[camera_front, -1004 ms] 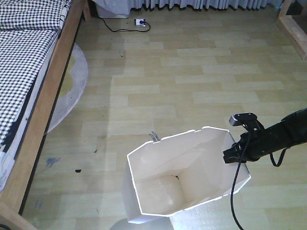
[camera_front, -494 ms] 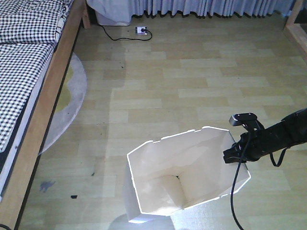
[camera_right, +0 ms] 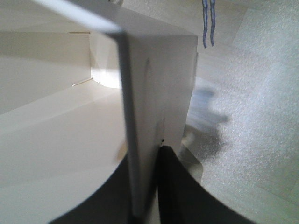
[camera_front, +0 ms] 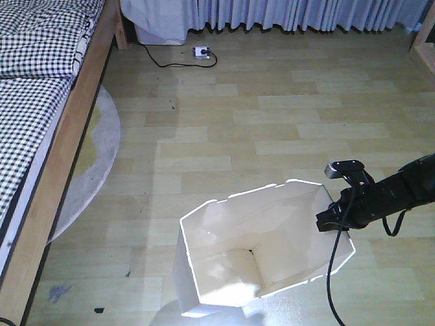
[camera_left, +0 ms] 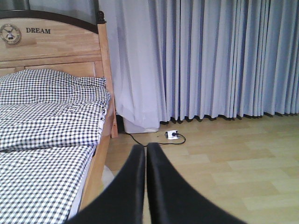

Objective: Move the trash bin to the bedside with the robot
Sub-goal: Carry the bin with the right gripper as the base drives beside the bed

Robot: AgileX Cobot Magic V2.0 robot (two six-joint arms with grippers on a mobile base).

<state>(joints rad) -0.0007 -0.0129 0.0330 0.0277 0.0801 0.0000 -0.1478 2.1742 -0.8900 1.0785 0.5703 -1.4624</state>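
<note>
Floor [camera_front: 272, 122], power strip [camera_front: 202, 51] and bed [camera_front: 34, 102] have slid down-frame versus half a second ago, with more curtain [camera_front: 285, 13] showing along the far edge; trash bin [camera_front: 272, 231] and right claw [camera_front: 331, 219] sit at the same spot in frame. Front view: bin is near, centre-right, open mouth up, well apart from the bed, which runs along the left. Can't tell if the bin's base touches the floor. A round grey rug [camera_front: 98, 149] sticks out from under the bed frame, between bed and bin. Right claw meets the bin's right rim and a black cable [camera_front: 331, 272] hangs from the arm. Left wrist view: left claw [camera_left: 146, 186] is clenched, fingers pressed together with nothing between them, pointing at the far curtain; bed at left, its headboard [camera_left: 51, 42] reading "DREAM". Right wrist view: right claw is pinching the bin's thin wall, one finger inside and one outside, cream interior to the left.
</note>
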